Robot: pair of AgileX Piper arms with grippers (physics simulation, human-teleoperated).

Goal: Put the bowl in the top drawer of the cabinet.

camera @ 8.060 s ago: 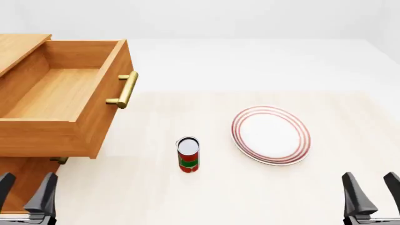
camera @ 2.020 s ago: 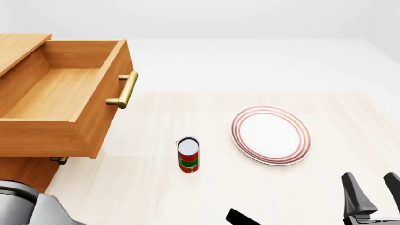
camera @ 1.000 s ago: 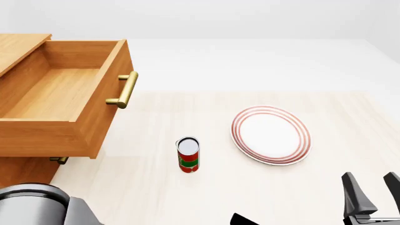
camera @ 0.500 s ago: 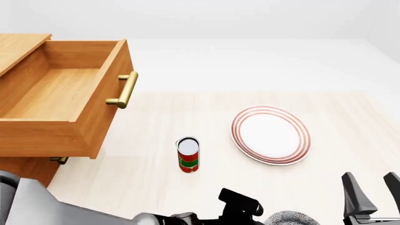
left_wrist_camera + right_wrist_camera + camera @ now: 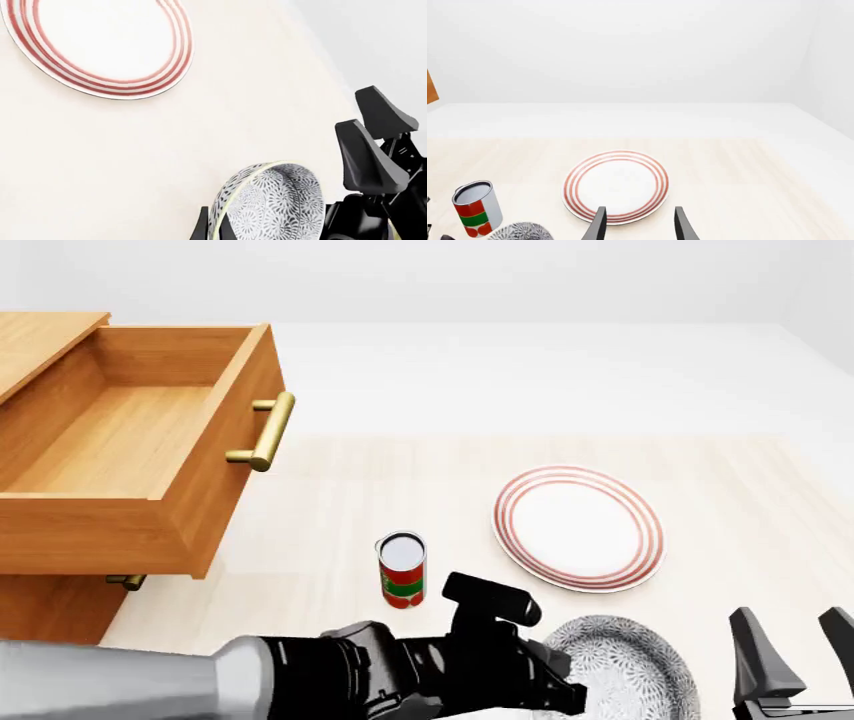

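The blue-grey speckled bowl is at the near edge of the table, just in front of the plate, and looks tilted in the left wrist view. My left gripper reaches across from the left and is shut on the bowl's rim. The right gripper stands open beside the bowl at the bottom right, holding nothing. The top drawer of the wooden cabinet at far left is pulled wide open, its inside bare and its brass handle facing right.
A white plate with red rings lies right of centre. A red and green can stands upright between plate and cabinet, close to my left arm. A lower drawer's handle peeks out under the open drawer.
My left arm has swung in from the lower left along the table's near edge, and the bowl has come up into view in its gripper. The right gripper has not moved.
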